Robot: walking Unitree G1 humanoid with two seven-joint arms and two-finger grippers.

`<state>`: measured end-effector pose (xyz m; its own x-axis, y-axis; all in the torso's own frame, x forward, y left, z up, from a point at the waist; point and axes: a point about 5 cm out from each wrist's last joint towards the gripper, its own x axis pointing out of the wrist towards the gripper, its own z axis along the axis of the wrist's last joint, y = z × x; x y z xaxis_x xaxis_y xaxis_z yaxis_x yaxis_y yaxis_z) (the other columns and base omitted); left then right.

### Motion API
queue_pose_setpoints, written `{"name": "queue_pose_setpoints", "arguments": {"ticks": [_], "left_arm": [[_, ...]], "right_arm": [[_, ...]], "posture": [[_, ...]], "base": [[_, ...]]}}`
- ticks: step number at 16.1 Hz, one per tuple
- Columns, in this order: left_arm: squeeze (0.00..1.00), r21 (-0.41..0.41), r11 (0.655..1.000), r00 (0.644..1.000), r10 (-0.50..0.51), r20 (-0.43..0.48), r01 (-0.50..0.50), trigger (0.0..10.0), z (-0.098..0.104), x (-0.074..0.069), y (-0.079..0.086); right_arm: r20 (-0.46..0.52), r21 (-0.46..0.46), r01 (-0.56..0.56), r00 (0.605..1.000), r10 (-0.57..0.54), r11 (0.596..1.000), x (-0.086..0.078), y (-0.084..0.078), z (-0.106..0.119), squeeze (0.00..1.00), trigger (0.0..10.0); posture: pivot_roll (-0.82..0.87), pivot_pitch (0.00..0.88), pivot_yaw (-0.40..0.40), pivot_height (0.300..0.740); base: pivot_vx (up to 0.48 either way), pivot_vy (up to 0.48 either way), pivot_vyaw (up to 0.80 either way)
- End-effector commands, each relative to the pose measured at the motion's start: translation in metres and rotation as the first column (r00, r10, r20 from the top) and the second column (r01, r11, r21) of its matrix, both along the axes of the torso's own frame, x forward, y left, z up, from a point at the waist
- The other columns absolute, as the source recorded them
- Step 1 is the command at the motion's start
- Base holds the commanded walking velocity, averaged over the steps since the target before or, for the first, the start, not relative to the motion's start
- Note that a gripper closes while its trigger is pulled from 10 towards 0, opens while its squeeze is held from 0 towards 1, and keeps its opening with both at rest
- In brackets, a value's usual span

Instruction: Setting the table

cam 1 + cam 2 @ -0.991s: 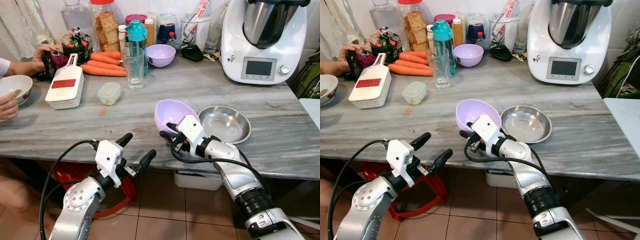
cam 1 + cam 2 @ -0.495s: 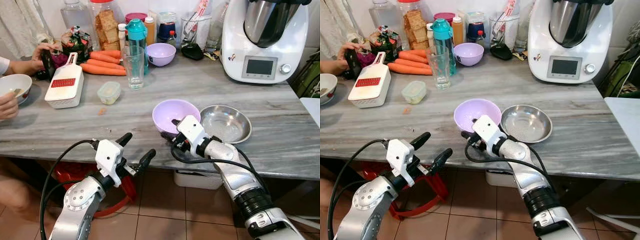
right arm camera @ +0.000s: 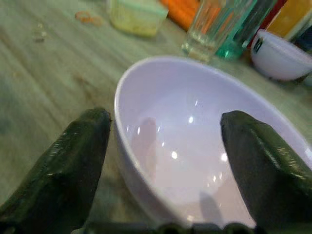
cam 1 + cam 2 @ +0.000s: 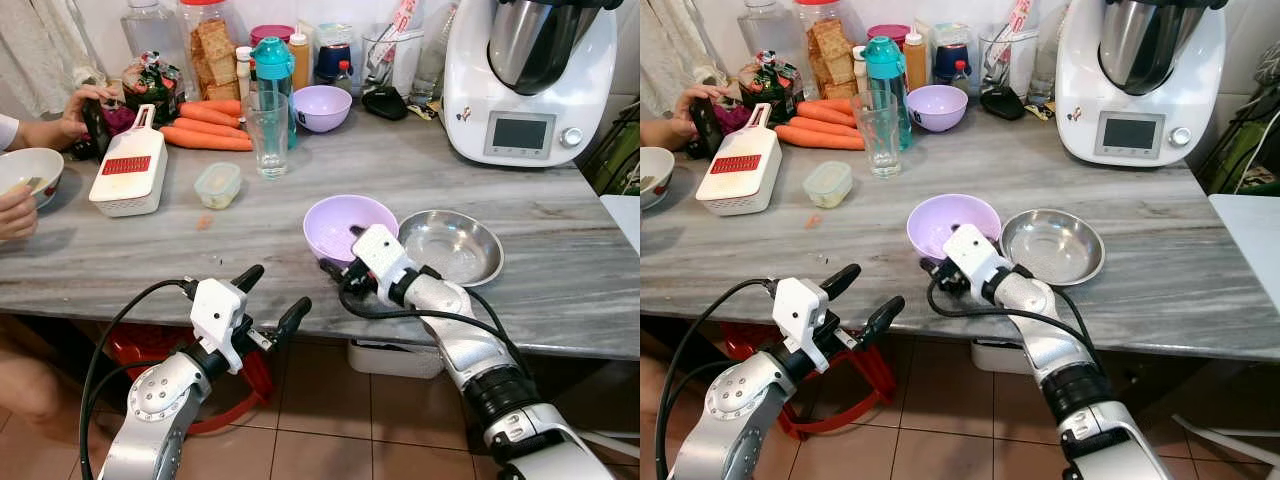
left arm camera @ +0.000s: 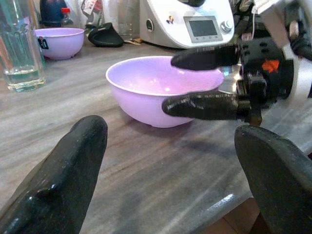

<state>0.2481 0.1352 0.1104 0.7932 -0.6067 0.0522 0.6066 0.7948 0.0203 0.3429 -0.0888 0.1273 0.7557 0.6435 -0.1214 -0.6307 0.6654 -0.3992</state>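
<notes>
A person's hand (image 4: 15, 212) rests by a white bowl (image 4: 30, 170) at the table's left end. The left gripper (image 4: 268, 297) hovers spread wide above the grey marble table (image 4: 150, 250) edge. The lilac bowl (image 4: 345, 222) sits upright near that edge, touching a steel dish (image 4: 450, 246); the right gripper (image 4: 340, 255) straddles its rim, fingers parted, one inside and one outside.

Two silver metal arms, round jointed segments, black ribbed collars near the right elbow. Each wrist carries a white boxy housing. Left gripper (image 4: 268, 298) and right gripper (image 5: 200, 80): two long black fingers each, rounded matte tips. Thick black cable loops along the left arm; another curls under the right wrist. Small orange mark on the right gripper's black base.
</notes>
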Motion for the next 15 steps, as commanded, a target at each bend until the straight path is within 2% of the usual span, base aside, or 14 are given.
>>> {"name": "queue_pose_setpoints", "arguments": {"ticks": [1,3,6,8,9,11,12,14,15], "left_arm": [[0.0,0.01,1.0,1.0,-0.003,0.009,0.003,10.0,0.002,0.0,0.0],[0.0,0.002,1.0,1.0,-0.017,0.008,0.017,10.0,0.002,0.001,0.0],[0.0,0.001,1.0,1.0,-0.018,0.007,0.018,10.0,0.001,0.0,0.003],[0.0,0.0,1.0,1.0,-0.017,0.002,0.017,10.0,-0.001,-0.002,0.004],[0.0,-0.002,1.0,1.0,-0.016,0.001,0.016,10.0,-0.002,-0.002,0.003],[0.0,-0.007,1.0,1.0,-0.014,0.002,0.014,10.0,-0.002,-0.001,0.002],[0.0,-0.009,1.0,1.0,-0.022,-0.001,0.021,10.0,-0.002,-0.001,0.001],[0.0,-0.01,0.999,1.0,-0.03,-0.006,0.03,10.0,-0.003,0.0,0.001],[0.0,-0.01,1.0,1.0,-0.03,-0.006,0.03,10.0,-0.003,0.0,0.002]], "right_arm": [[0.07,0.038,0.003,0.998,-0.006,0.999,0.003,0.003,0.017,1.0,10.0],[0.091,0.122,-0.007,0.996,-0.004,0.993,-0.001,0.004,0.033,1.0,10.0],[0.117,0.181,0.11,0.984,-0.133,0.977,-0.007,-0.016,0.046,1.0,10.0],[0.161,0.211,0.209,0.956,-0.244,0.955,-0.013,-0.032,0.053,1.0,10.0],[0.192,0.218,0.27,0.93,-0.313,0.938,-0.016,-0.041,0.057,1.0,10.0],[0.178,0.26,0.443,0.852,-0.493,0.858,-0.021,-0.066,0.059,1.0,10.0],[0.156,0.285,0.52,0.804,-0.574,0.806,-0.024,-0.078,0.058,1.0,10.0],[0.104,0.206,0.623,0.753,-0.65,0.754,-0.027,-0.093,0.043,1.0,10.0],[0.073,0.2,0.649,0.737,-0.672,0.734,-0.027,-0.099,0.039,1.0,10.0]], "posture": [[0.0,0.054,0.023,0.74],[0.0,0.052,0.019,0.74],[0.0,0.048,0.01,0.74],[-0.01,0.047,0.008,0.74],[-0.01,0.047,0.008,0.74],[-0.01,0.047,0.008,0.74],[-0.01,0.047,0.008,0.74],[-0.03,0.045,0.013,0.74],[-0.03,0.045,0.013,0.74]], "base": [[0.0,0.0,0.0],[0.0,0.0,0.0],[0.0,0.0,0.0],[0.0,0.0,0.0],[0.0,0.0,0.0],[0.0,0.0,0.0],[0.0,0.0,0.0],[0.0,0.0,0.0],[0.0,0.0,0.0]]}}
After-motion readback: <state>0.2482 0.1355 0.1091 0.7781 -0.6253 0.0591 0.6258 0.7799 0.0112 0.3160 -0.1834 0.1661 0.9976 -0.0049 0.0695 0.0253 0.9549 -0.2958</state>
